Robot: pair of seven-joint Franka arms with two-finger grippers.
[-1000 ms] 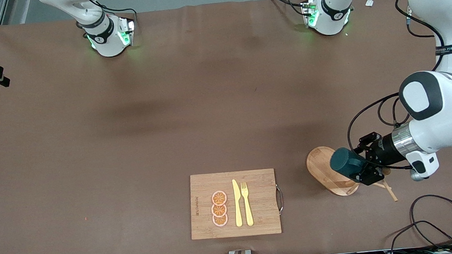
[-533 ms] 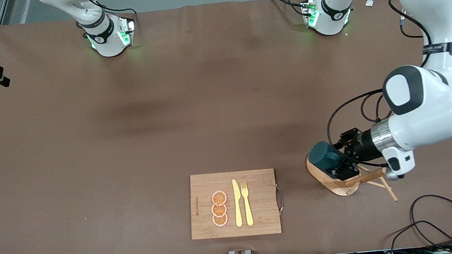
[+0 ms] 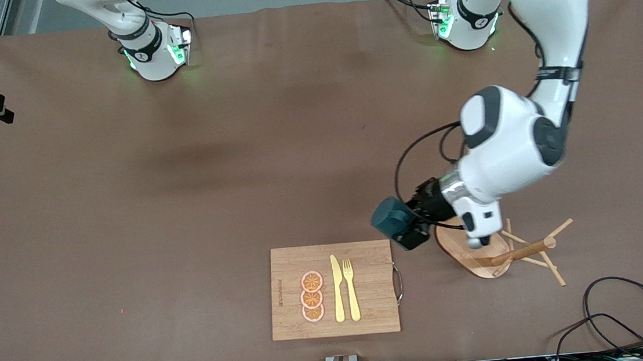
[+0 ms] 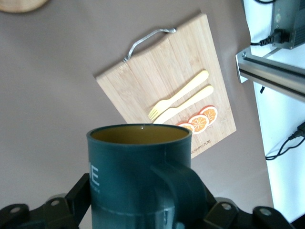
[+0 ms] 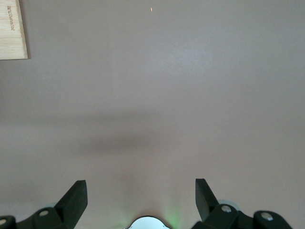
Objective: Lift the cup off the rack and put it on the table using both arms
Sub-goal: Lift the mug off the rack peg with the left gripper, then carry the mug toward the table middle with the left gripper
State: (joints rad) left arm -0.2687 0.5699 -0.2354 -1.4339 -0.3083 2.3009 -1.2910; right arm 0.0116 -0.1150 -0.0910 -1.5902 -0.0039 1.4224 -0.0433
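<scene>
Front view. Brown matte table (image 3: 184,204), faint creases and soft shadows; black cables trailing at the 5 o'clock corner, aluminium framing at the 11 and 1 o'clock corners. Both arm bases along the 12 o'clock edge, green lights on. Bamboo cutting board (image 3: 364,264) at 6 o'clock, carrying three orange slices (image 3: 312,297), a yellow knife (image 3: 337,288) and a yellow fork (image 3: 351,289). Rack (image 3: 482,251) at 4 o'clock from centre: oval wooden base, thin pegs, none carrying anything. Cup (image 3: 393,219) dark teal, cylindrical, clamped in the left gripper (image 3: 410,228), up in the air over bare table between board and rack base. Right arm waiting, only its base section and gripper visible.

Left wrist view. Cup (image 4: 140,179) filling the foreground: teal wall, yellowish-tan inside, handle facing the camera, pale lettering on the side; black fingers (image 4: 78,195) closed against it. Cutting board (image 4: 157,86) with metal handle below, table around it.

Right wrist view. Right gripper (image 5: 141,198) jaws spread wide, holding nothing, over bare table (image 5: 157,95); board corner (image 5: 12,31) at 10 o'clock.
</scene>
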